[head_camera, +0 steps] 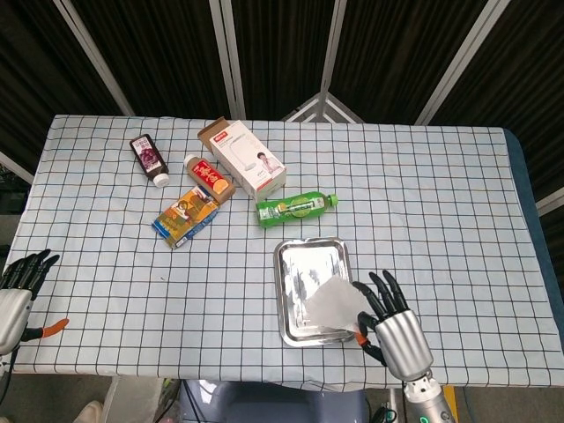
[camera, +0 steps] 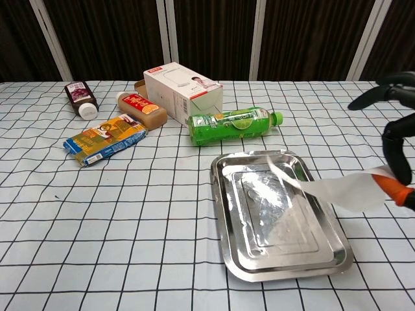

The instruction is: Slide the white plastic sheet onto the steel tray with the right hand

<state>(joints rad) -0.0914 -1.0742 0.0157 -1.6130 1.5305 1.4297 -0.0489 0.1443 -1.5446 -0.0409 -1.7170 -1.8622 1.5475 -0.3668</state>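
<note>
The steel tray [head_camera: 281,295] lies at the front middle of the checked table; its rim [camera: 217,194] also shows in the chest view. The white plastic sheet [head_camera: 331,305] hangs over the tray's right half. In the chest view the sheet [camera: 337,190] is off the cloth, its free corner reaching in above the tray. My right hand [head_camera: 392,324] holds it at its right end, beside the tray's front right corner. The right hand [camera: 397,139] has its other fingers spread. My left hand [head_camera: 19,280] is held above the table's left front edge, holding nothing, fingers apart.
A white box [head_camera: 249,159], a green bottle [head_camera: 295,208], a brown bottle [head_camera: 210,176], a dark bottle [head_camera: 150,159] and a snack packet [head_camera: 185,218] lie behind and to the left of the tray. The table's front edge runs close to the tray.
</note>
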